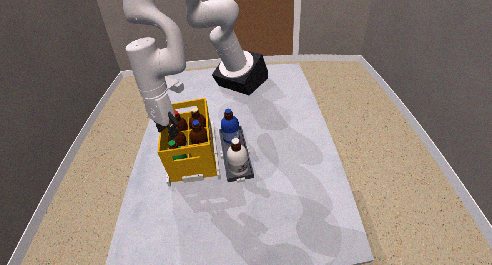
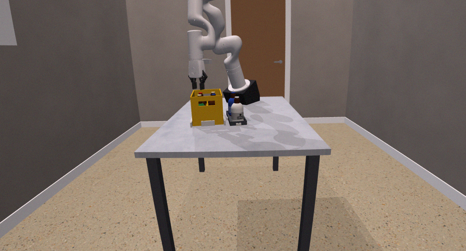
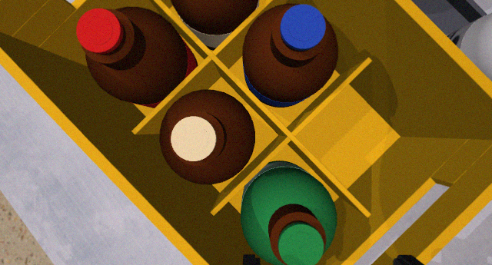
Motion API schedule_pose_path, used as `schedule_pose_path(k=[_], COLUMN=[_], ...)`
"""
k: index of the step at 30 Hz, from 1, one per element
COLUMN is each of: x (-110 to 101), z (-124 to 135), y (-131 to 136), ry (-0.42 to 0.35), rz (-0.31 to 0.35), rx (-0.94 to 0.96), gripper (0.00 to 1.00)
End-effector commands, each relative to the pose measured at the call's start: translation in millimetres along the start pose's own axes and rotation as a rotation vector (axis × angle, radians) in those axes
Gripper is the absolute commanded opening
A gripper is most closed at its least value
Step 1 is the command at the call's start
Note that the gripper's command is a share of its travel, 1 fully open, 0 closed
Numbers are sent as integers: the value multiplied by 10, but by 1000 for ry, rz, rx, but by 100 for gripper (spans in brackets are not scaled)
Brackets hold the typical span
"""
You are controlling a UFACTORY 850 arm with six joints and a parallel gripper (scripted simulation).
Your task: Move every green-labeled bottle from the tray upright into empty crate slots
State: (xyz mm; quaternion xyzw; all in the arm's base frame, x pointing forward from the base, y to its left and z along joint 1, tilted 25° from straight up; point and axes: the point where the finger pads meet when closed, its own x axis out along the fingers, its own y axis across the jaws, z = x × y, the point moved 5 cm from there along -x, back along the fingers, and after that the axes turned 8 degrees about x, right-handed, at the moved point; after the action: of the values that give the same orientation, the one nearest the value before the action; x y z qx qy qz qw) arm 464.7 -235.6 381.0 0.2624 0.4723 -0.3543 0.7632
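Observation:
The green-labelled bottle (image 1: 171, 144) (image 3: 284, 196) stands upright in the front left slot of the yellow crate (image 1: 192, 163) (image 2: 207, 114) (image 3: 423, 84). My gripper (image 1: 165, 126) (image 2: 198, 85) is open and empty, and hangs just above the crate's left side, clear of the bottle's cap. The slot (image 3: 346, 134) beside the green bottle is empty. The crate also holds brown bottles with a red cap (image 1: 176, 113) (image 3: 99, 30), a blue cap (image 1: 195, 123) (image 3: 302, 27) and cream caps (image 1: 195, 110) (image 3: 193, 138). On the dark tray (image 1: 240, 176) (image 2: 236, 122) stand a blue-labelled bottle (image 1: 229, 126) and a white-labelled bottle (image 1: 237, 158) (image 2: 237, 111).
The tray sits right beside the crate on the grey table (image 1: 275, 194). The arm's black base (image 1: 240, 74) stands behind them. White stops hold the crate and the tray at their edges.

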Motion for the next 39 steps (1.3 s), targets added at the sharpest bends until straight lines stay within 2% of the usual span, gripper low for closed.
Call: schedule_pose_path(k=[1, 18, 19, 39], x=[-53, -150, -150, -150], z=[4, 4, 4, 4], y=[1, 1, 1, 1], ry=[-1, -1, -1, -1], rz=[1, 1, 1, 1], rx=[0, 0, 0, 0], gripper=[66, 66, 0, 0])
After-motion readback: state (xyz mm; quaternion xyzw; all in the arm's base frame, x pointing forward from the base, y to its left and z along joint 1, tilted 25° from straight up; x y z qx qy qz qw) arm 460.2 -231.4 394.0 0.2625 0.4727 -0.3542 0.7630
